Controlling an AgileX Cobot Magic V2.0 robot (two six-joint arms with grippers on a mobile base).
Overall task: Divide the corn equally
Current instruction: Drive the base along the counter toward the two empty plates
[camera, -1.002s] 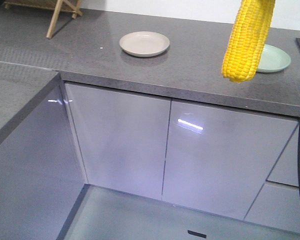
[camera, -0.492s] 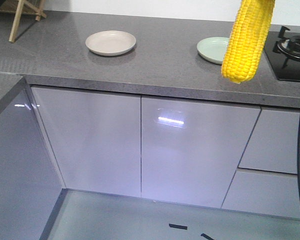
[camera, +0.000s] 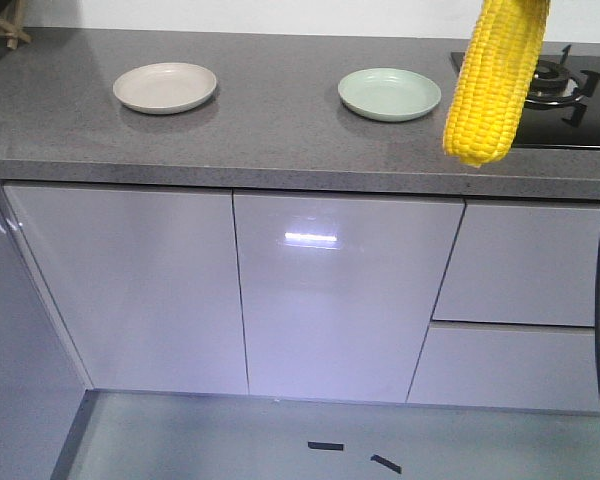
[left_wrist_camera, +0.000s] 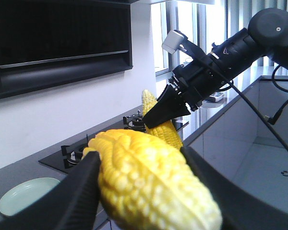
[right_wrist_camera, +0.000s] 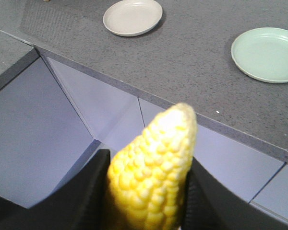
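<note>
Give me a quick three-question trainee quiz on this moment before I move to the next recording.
1. True or false: the beige plate and the green plate are both already loaded.
2. What sits on the counter to the right of the green plate? A) kettle B) gas stove C) sink
3. In the left wrist view, how many cobs of corn are gripped between the left gripper and the right gripper?

Key: 1. False, both plates are empty. 2. B. 3. Two, one in each gripper.
</note>
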